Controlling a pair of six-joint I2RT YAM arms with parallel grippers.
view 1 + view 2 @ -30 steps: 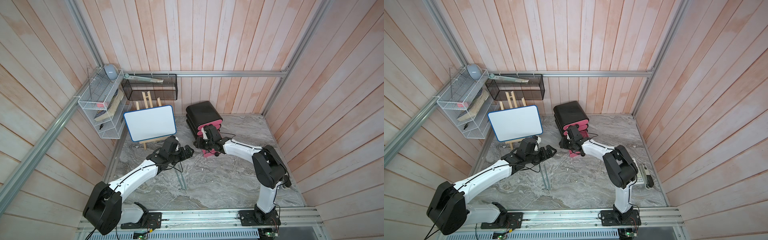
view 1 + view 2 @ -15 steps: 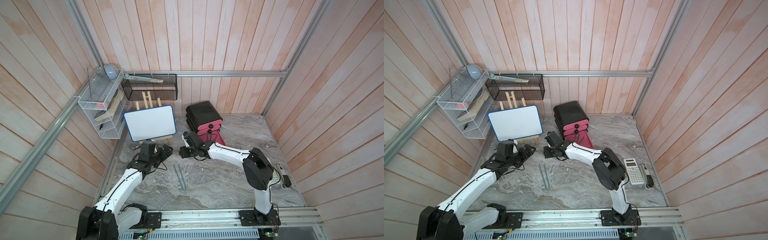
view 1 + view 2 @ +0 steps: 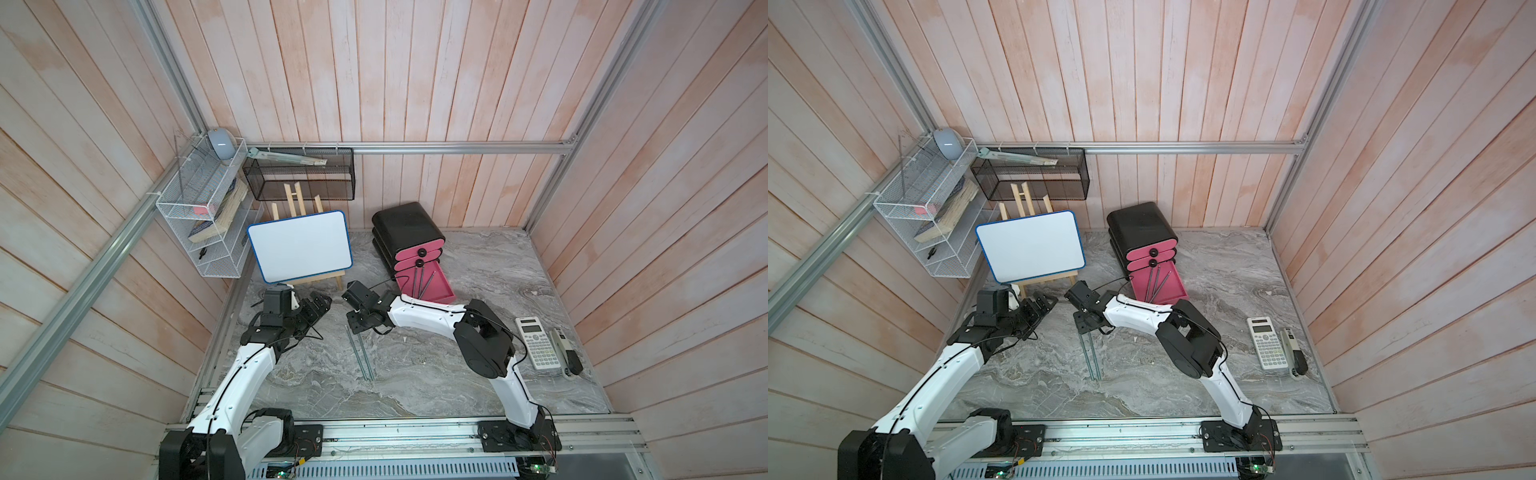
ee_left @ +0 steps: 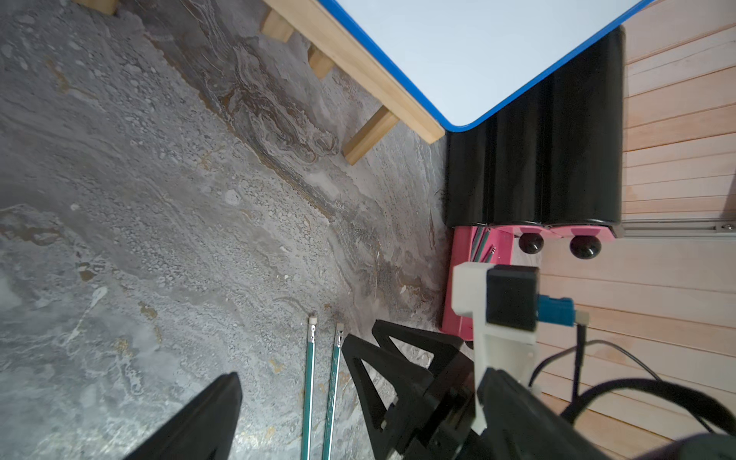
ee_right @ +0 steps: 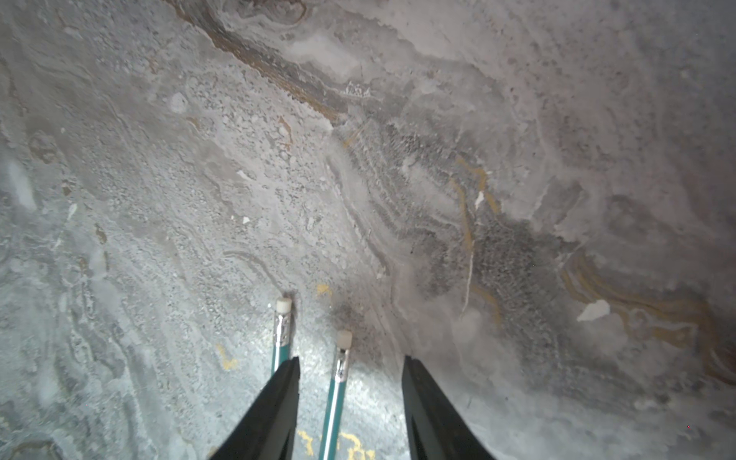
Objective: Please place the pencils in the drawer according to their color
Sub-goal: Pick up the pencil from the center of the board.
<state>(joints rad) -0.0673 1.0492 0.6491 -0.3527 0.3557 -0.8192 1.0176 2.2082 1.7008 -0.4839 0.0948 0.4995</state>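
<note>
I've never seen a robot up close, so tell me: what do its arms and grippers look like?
The left arm and right arm are smooth white tubes linked by bulky black joints. Thin black cables loop along them. The left gripper and right gripper are black, each with two tapering fingers.

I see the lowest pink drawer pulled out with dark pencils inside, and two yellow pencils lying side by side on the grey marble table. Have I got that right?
Nearly. The two long thin pencils with silver ferrules on the grey marble table are teal-green, not yellow; the right wrist view shows it. The lowest pink drawer is indeed pulled out with dark pencils inside.
</note>
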